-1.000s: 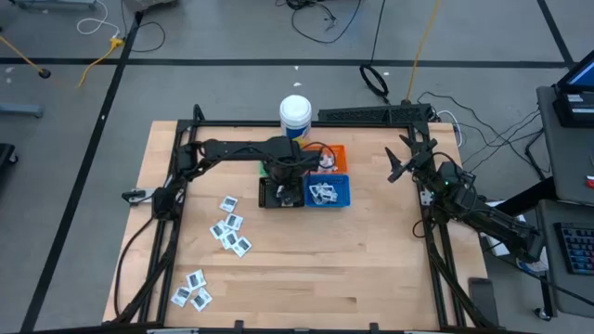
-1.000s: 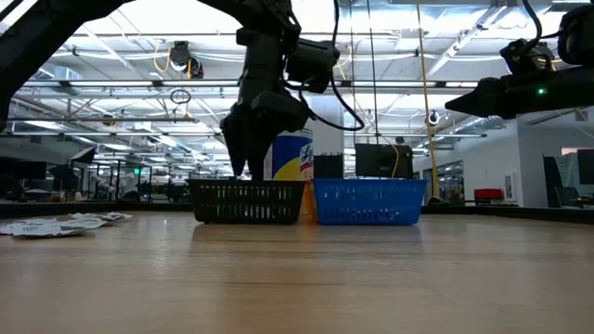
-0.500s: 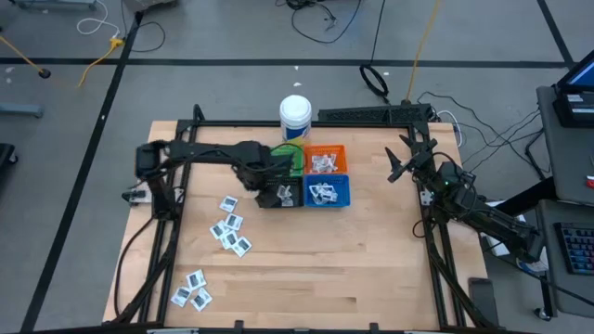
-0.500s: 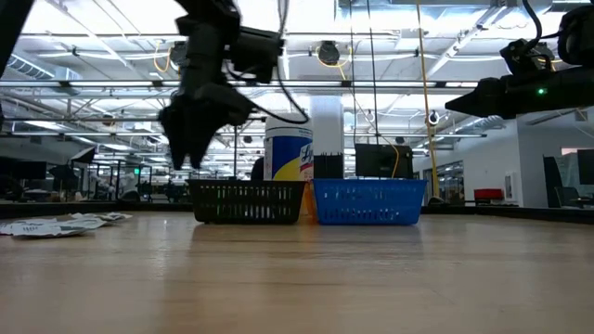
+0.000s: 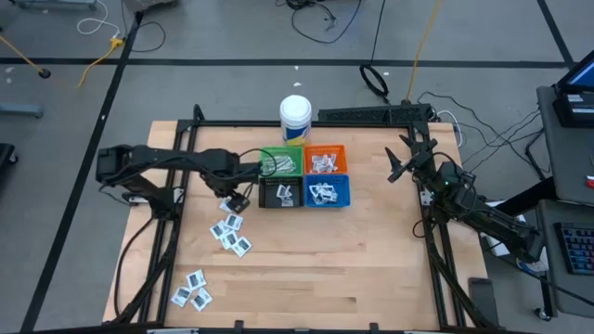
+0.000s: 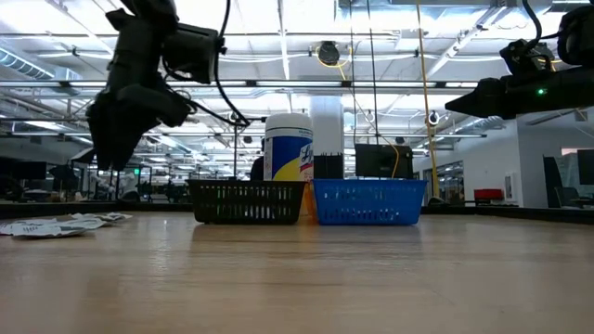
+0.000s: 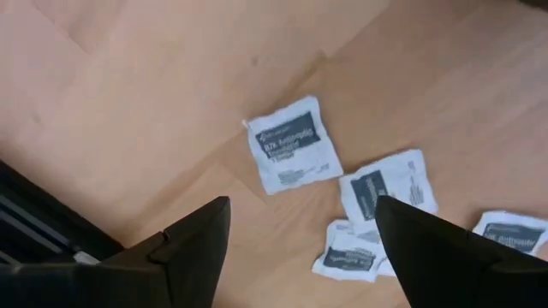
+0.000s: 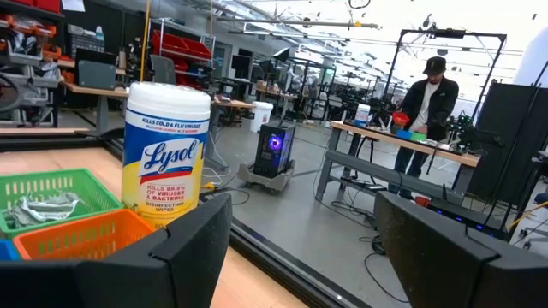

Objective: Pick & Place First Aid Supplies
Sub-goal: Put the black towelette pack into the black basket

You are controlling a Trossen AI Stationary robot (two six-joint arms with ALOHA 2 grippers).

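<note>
Left end effector point(image 5: 237, 197) hovering above worktop point(image 5: 371, 250), just left of black bin point(image 5: 279, 193), fingers spread and empty, over nearest cluster of sachets point(image 5: 231, 227). Wrist view looks straight down on white sachet point(image 7: 291, 155) with dark print, more packets beside it. Right end effector point(image 5: 401, 160) parked at worktop's right edge, well clear of bins, fingers spread, holding nothing.

Progress, judging by layout: partly done. Orange bin point(image 5: 325, 159) and blue bin point(image 5: 329, 192) each hold white packets; green bin point(image 5: 281, 161) holds pale strips; black bin holds a couple of packets. Still loose on worktop: cluster near left end effector plus second cluster point(image 5: 192, 289) near front-left corner. Roughly eight packets left, so several more pick cycles likely.

Readable text: white tub point(image 8: 166, 152) behind bins reads "Lysol", "KILLS COLD & FLU VIRUSES", "KILLS 99.9% OF VIRUSES & BACTERIA", "DISINFECTING WIPES". Sachet print too small to read reliably.

Person at a bench in room beyond, unrelated to task.
</note>
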